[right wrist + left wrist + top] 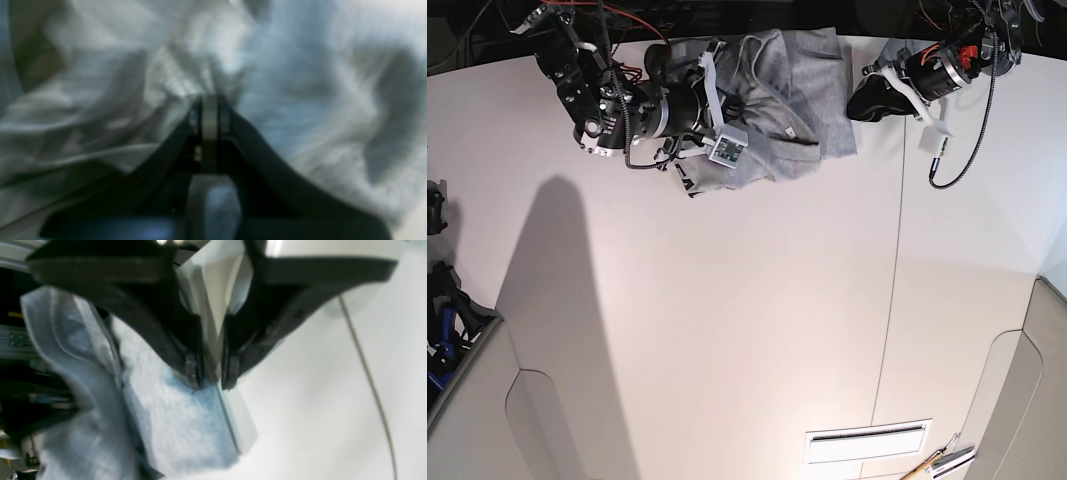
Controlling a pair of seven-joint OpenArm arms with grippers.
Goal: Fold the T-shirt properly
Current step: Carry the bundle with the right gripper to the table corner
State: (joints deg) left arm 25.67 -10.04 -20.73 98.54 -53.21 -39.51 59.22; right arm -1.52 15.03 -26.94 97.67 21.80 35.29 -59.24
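Note:
The light grey T-shirt point(787, 100) lies crumpled at the far middle of the white table point(727, 320). My left gripper point(859, 105) sits at the shirt's right edge. In the left wrist view its jaws point(211, 378) stand a narrow gap apart, tips at the cloth's edge point(180, 426), with pale table showing between them. My right gripper point(689, 178) is at the shirt's left side. In the right wrist view it point(210, 103) is shut on a fold of the T-shirt point(300, 83), and blurred cloth fills that view. Black lettering and a small white label show on the shirt.
A black cable point(957, 150) hangs from the left arm over the table. A table seam point(895, 260) runs front to back. A vent slot point(867, 440) and small tools point(942, 462) lie near the front right.

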